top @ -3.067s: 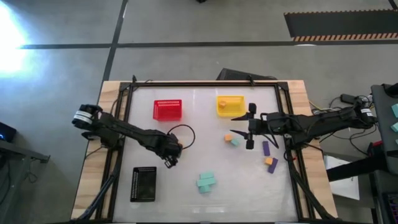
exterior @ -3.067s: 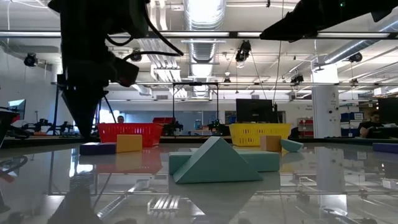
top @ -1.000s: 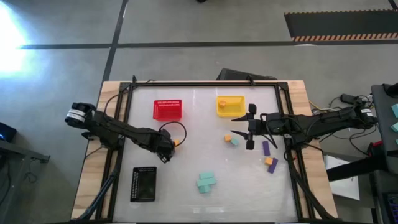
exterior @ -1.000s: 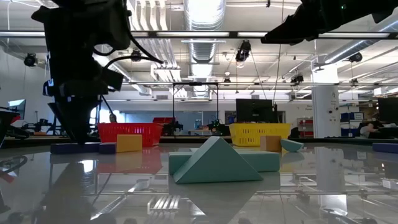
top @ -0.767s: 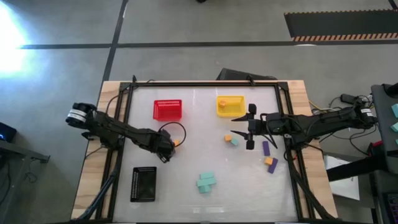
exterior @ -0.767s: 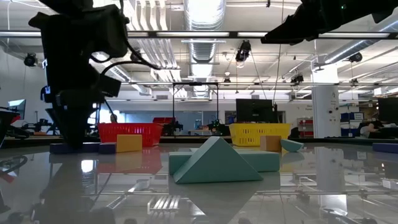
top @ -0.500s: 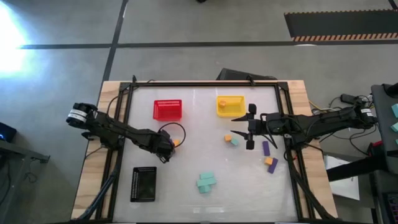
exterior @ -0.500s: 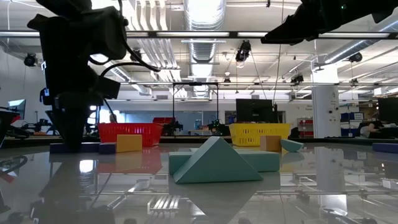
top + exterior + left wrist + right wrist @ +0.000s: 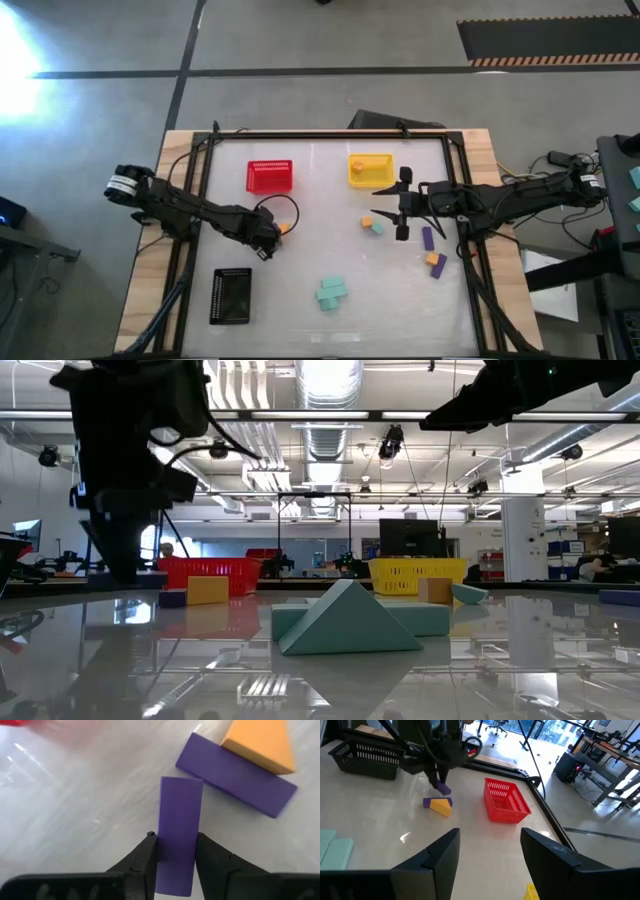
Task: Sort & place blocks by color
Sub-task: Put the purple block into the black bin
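Note:
My left gripper [image 9: 265,240] is shut on a flat purple block [image 9: 177,805] left of the table's centre. A second purple block [image 9: 235,775] lies on the table just beside it, with an orange wedge [image 9: 260,745] against it. My right gripper [image 9: 402,207] hangs open above the table near the yellow basket [image 9: 385,172]. Below it lie a small orange block [image 9: 367,221] and a teal one [image 9: 377,227]. Another purple block [image 9: 427,238] and an orange-and-purple pair [image 9: 436,261] lie toward the right edge. Teal blocks [image 9: 332,293] rest near the front. My left gripper pinches the purple block between its two fingers [image 9: 147,852], which sit on its two long sides [image 9: 176,845], nearer one end than the other. The fingers come from above, pointing down, across the block. In the low view the block [image 9: 125,584] sits level just above the tabletop.
A red basket [image 9: 270,176] stands at the far side and a black basket [image 9: 231,296] near the front left. The yellow basket holds an orange block [image 9: 358,163]. A dark frame [image 9: 330,133] rims the table. A cable loops by the left gripper.
My left gripper has moved a little across the table and now holds the purple block, which has come up off the tabletop, still level. The second purple block and the orange wedge have stayed where they were.

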### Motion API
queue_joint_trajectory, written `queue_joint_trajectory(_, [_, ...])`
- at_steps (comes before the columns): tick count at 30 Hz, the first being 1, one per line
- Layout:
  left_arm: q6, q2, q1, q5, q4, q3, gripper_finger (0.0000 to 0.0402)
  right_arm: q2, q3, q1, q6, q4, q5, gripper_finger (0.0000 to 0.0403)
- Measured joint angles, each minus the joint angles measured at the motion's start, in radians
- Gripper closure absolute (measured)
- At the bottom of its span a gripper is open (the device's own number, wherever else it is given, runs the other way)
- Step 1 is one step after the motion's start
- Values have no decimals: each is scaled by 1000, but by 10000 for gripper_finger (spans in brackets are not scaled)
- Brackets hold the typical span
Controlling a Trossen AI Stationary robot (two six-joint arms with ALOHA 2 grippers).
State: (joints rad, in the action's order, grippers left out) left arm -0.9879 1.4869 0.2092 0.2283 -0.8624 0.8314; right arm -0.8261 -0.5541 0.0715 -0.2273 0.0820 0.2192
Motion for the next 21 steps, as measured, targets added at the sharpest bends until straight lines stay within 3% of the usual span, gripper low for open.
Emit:
queue_joint_trajectory(9, [-41, -25, 25, 7, -348, 266, 315, 0, 0, 0, 15, 1, 0, 202])
queue_joint_trajectory(15, [-254, -29, 89, -144, -382, 384, 315, 0, 9, 0, 55, -28, 0, 202])
queue_joint_trajectory(21, [-542, -29, 265, -255, -383, 458, 315, 0, 28, 0, 61, -25, 0, 202])
